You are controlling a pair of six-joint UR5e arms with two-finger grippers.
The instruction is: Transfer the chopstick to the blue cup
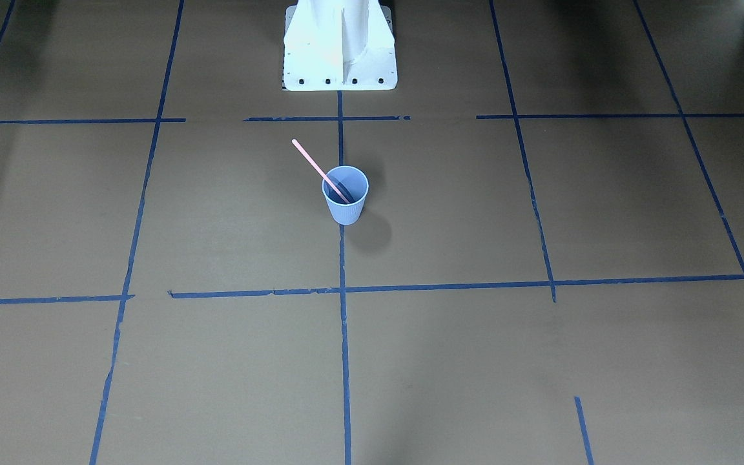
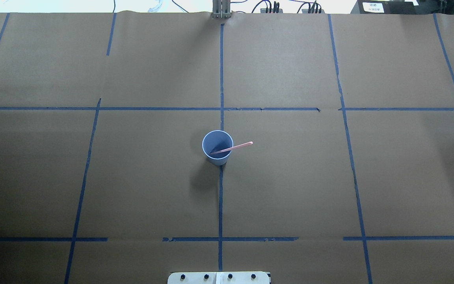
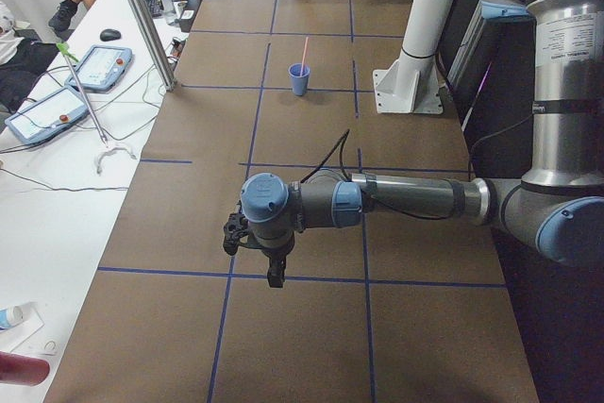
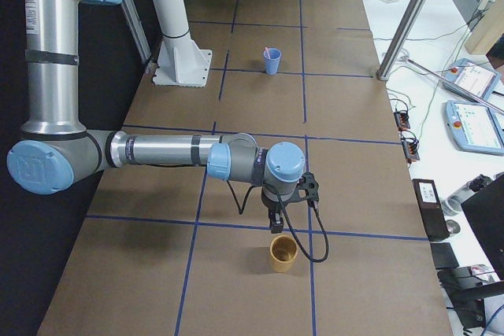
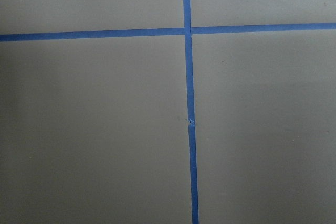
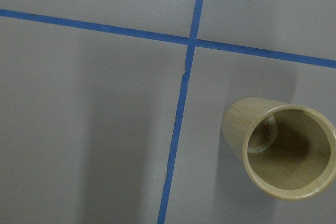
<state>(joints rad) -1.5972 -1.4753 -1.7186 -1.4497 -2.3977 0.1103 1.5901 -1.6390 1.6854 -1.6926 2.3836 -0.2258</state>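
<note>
The blue cup (image 1: pixel 345 205) stands upright near the table's middle, on a blue tape line; it also shows in the overhead view (image 2: pixel 219 159). The pale pink chopstick (image 1: pixel 310 161) stands tilted inside it, its lower end in the cup and its upper end leaning over the rim (image 2: pixel 239 146). Neither gripper touches them. My left gripper (image 3: pixel 275 277) hangs over bare table at the near end of the exterior left view, and I cannot tell if it is open or shut. My right gripper (image 4: pixel 276 226) hangs just above a tan cup, and its state also cannot be told.
A tan wooden cup (image 4: pixel 283 253) stands upright and empty under my right wrist (image 6: pixel 281 150), far from the blue cup. The white robot pedestal (image 1: pixel 340 58) stands at the table's robot side. Blue tape lines cross the brown table (image 2: pixel 290 177). Operator desks border the edge across from the pedestal.
</note>
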